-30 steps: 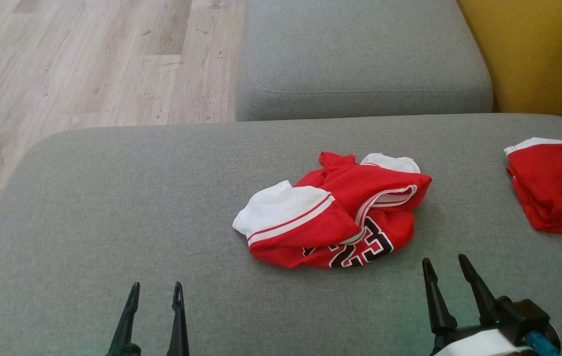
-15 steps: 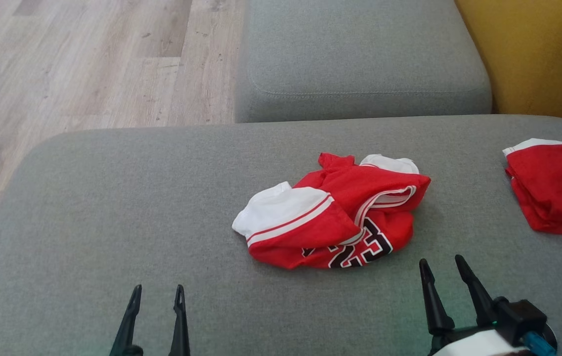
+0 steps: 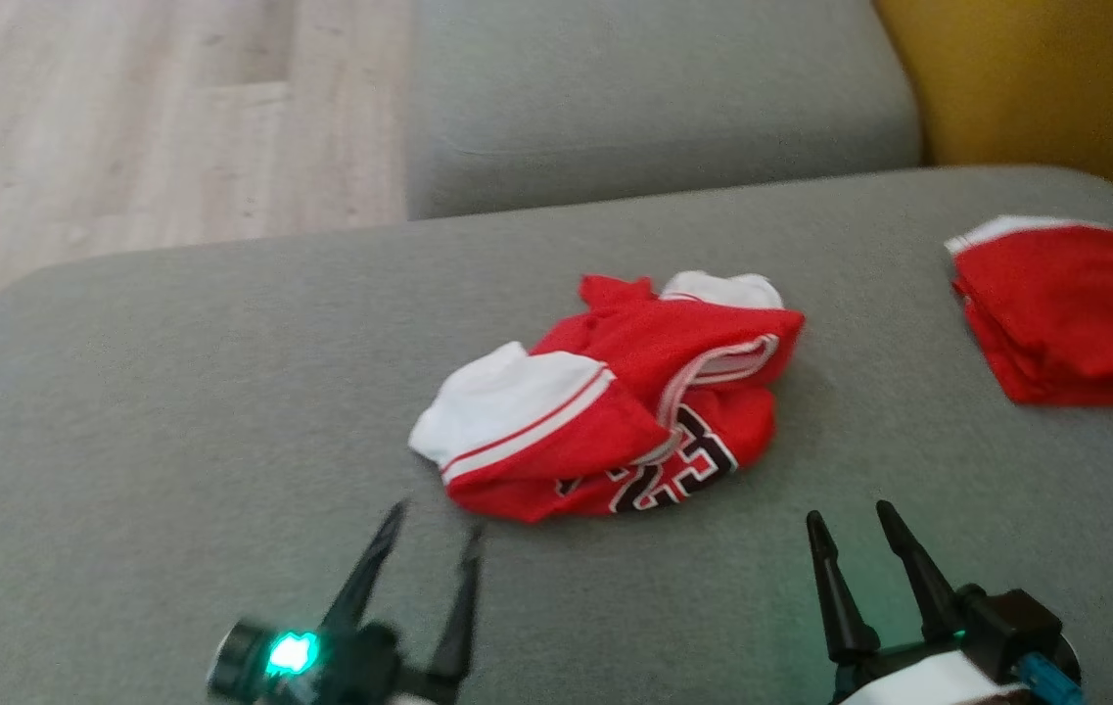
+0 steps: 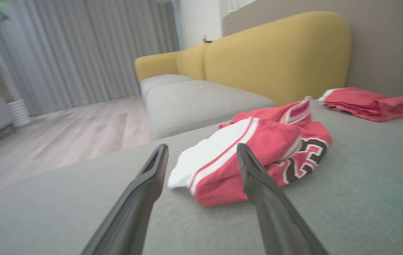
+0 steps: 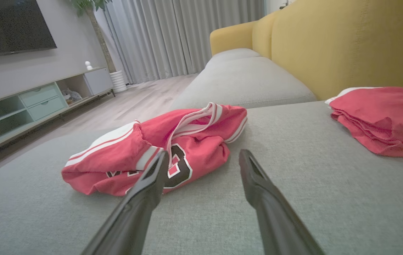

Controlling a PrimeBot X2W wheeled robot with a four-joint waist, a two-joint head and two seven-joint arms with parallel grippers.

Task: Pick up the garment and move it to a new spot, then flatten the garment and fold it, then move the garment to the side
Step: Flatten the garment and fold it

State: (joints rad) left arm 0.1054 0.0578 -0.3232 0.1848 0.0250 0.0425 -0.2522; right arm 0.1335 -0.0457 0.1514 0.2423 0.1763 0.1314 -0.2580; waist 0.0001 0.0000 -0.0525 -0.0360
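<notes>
A crumpled red garment [image 3: 615, 411] with white sleeves and a black number lies in the middle of the grey cushion [image 3: 174, 392]. My left gripper [image 3: 436, 520] is open, just short of the garment's near left edge, and blurred. In the left wrist view the garment [image 4: 258, 152] lies right beyond the spread fingers of the left gripper [image 4: 202, 146]. My right gripper [image 3: 848, 512] is open near the cushion's front, to the right of the garment, with nothing between its fingers. In the right wrist view the garment [image 5: 158, 145] lies ahead and to the left of the right gripper [image 5: 203, 153].
A folded red garment [image 3: 1065, 313] rests at the cushion's far right. A second grey cushion [image 3: 654, 98] lies beyond, with a yellow backrest [image 3: 1036, 78] at the right. Wooden floor [image 3: 125, 117] lies past the cushion's left and far edges.
The head camera has shifted, so the scene sits further left and higher. My left gripper has advanced forward and right towards the garment. The right gripper stays open, about where it was.
</notes>
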